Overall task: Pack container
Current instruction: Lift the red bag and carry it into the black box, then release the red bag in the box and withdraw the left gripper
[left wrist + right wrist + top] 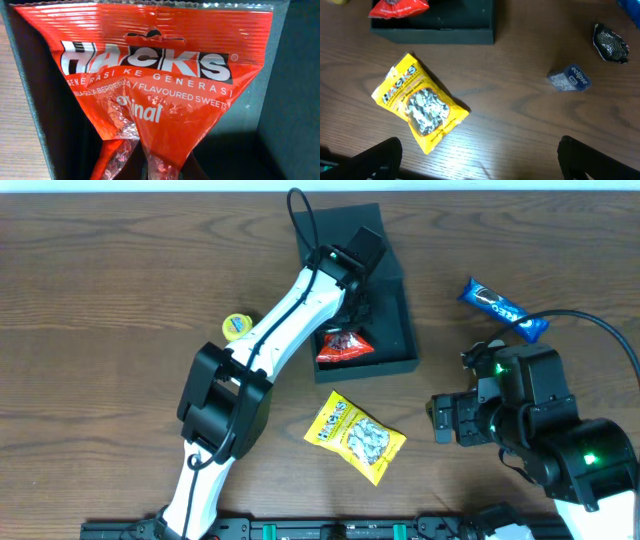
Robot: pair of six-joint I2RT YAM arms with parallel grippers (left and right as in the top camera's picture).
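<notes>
My left jaws clamp the red Hacks packet [160, 90] inside the container [395, 330] to pack it; right jaws apart, yellow Hacks packet [420, 102] waiting to their left.

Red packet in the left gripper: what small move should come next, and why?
Probably open the left gripper and let the red packet go. The gripper is shut on the packet, and the packet already hangs within the walls of the black box, near its front wall. The yellow packet lies on the table, to be packed afterwards.
</notes>
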